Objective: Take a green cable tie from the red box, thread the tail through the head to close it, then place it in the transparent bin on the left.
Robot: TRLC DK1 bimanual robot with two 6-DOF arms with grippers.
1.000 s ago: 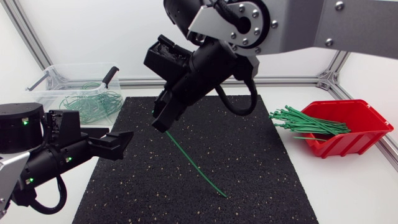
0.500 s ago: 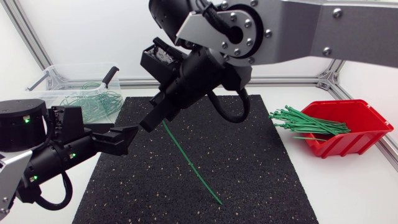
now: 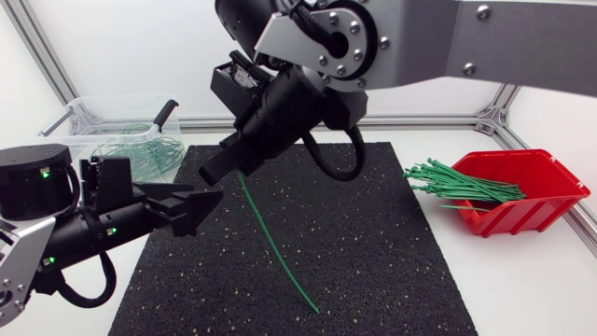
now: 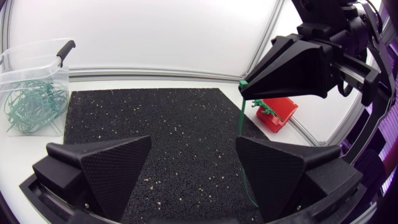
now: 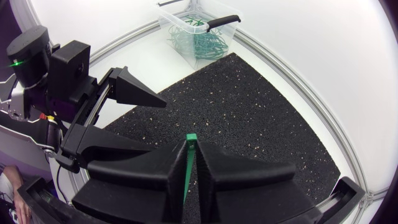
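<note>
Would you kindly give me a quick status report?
Right gripper shut on green cable tie, tail hanging toward mat. Left gripper open, facing it. Nothing between them.

Green cable tie hanging over the black mat (image 4: 155, 121), held from above.

The left end effector (image 4: 193, 146) sits over the mat's left side, its two wedge fingers spread wide with nothing between them. Above the mat, the right end effector (image 4: 249, 86) pinches the head of the green cable tie (image 4: 239, 118), which hangs nearly straight down toward the mat. On the white table (image 4: 37, 155), the transparent bin (image 4: 18, 68) with tangled green ties stands off the mat's far left corner, and the red box (image 4: 280, 118) off its far right corner.
</note>
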